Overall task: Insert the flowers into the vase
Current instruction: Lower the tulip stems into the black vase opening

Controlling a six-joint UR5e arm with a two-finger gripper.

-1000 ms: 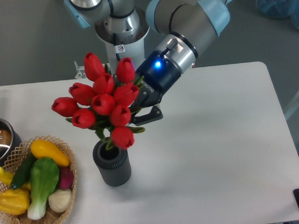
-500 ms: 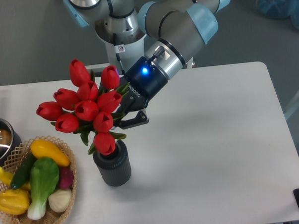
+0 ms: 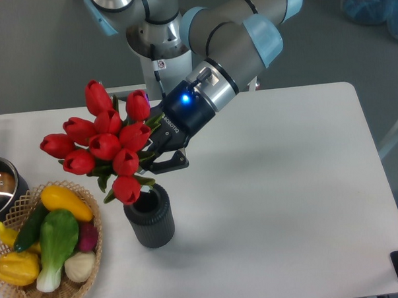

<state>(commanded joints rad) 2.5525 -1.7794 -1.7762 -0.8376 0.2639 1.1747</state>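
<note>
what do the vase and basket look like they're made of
The vase: probably matte dark grey plastic or rubber, going by its ribbed, unshiny sides. The basket: woven wicker, with tan strands visibly interlaced along the rim.

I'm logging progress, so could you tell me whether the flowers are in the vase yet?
Not yet. The flowers hang tilted in the gripper, above and left of the vase, whose dark mouth shows empty.

Open table point(image 3: 286, 185) right of the vase point(image 3: 149, 216); wicker basket point(image 3: 48, 251) close on its left
</note>
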